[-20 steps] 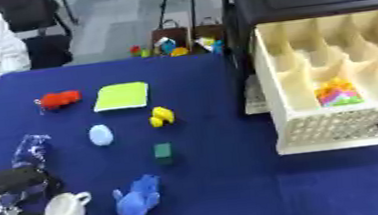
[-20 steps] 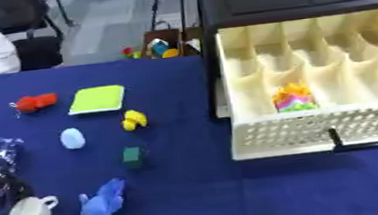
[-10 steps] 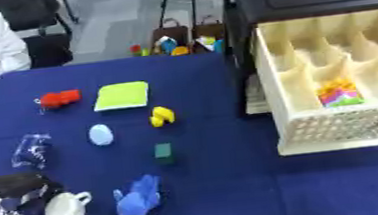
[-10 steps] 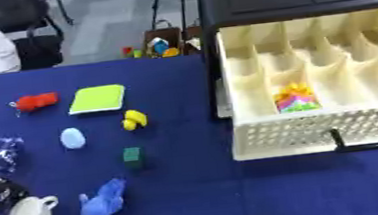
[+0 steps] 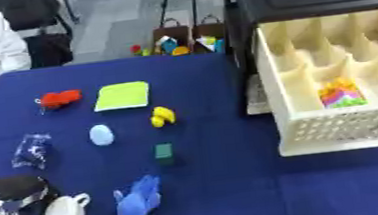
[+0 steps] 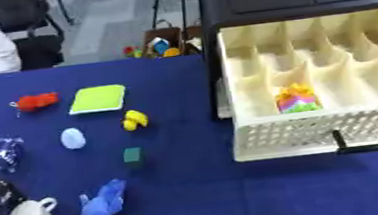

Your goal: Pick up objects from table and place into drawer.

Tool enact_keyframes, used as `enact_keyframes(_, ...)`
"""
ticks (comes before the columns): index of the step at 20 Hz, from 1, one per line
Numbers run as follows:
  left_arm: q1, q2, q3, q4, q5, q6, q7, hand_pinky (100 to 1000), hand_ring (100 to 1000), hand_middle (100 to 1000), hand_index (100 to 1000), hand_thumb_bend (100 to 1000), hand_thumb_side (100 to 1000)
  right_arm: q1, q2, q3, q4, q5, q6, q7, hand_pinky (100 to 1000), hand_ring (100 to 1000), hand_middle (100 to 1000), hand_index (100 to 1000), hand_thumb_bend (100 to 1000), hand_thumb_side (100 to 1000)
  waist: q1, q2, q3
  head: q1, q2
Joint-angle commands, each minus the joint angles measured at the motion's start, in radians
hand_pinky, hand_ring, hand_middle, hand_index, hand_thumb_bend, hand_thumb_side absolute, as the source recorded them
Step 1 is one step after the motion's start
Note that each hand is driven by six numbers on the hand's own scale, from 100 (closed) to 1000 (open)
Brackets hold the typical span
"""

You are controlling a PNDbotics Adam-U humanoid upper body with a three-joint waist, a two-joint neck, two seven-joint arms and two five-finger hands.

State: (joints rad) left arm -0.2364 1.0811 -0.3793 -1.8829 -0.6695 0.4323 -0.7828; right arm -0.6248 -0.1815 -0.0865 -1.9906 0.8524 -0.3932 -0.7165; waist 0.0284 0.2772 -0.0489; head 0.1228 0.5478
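The left hand [image 5: 14,211] sits low at the lower left corner of the blue counter [image 5: 227,186], its black and silver fingers curled round a white cup [image 5: 63,214]; the picture's edge cuts part of the hand off. The right hand shows in neither view. Near the cup lie a blue plush toy [image 5: 139,199], a green block [image 5: 164,152], a yellow piece [image 5: 163,116] and a pale blue egg shape [image 5: 100,135]. The cream drawer [image 6: 318,136] stands open, holding a blurred multicoloured thing [image 6: 295,99].

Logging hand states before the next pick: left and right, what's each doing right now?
Left hand: at lower left, partly open round a small white cup.
Right hand: not in view.
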Motion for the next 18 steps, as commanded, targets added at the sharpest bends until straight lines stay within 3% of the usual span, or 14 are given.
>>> enact_keyframes(1,-0.010,0.019,0.013,-0.017,0.010,0.129,-0.124,544,646,649,850,553,594,-0.013,-0.012,-0.004,-0.009,-0.006,-0.002,-0.008,631,670,682,774,100,1000,0.000,-0.014,0.002,0.002,-0.009)
enact_keyframes(9,-0.012,0.020,0.012,-0.024,0.029,0.140,-0.124,543,644,644,842,550,600,-0.012,-0.012,-0.004,-0.009,-0.006,0.000,-0.009,631,671,682,775,100,1000,0.000,-0.015,0.002,0.003,-0.011)
enact_keyframes(10,-0.013,0.021,0.012,-0.025,0.025,0.139,-0.124,502,608,601,782,467,612,-0.012,-0.011,-0.004,-0.009,-0.007,0.000,-0.010,632,671,682,775,100,999,0.000,-0.015,0.002,0.003,-0.012)
enact_keyframes(18,-0.015,0.018,0.017,-0.041,-0.006,0.139,-0.124,463,577,561,733,382,647,-0.012,-0.011,-0.005,-0.009,-0.012,0.002,-0.019,632,671,682,775,100,999,-0.002,-0.014,0.003,0.004,-0.014)
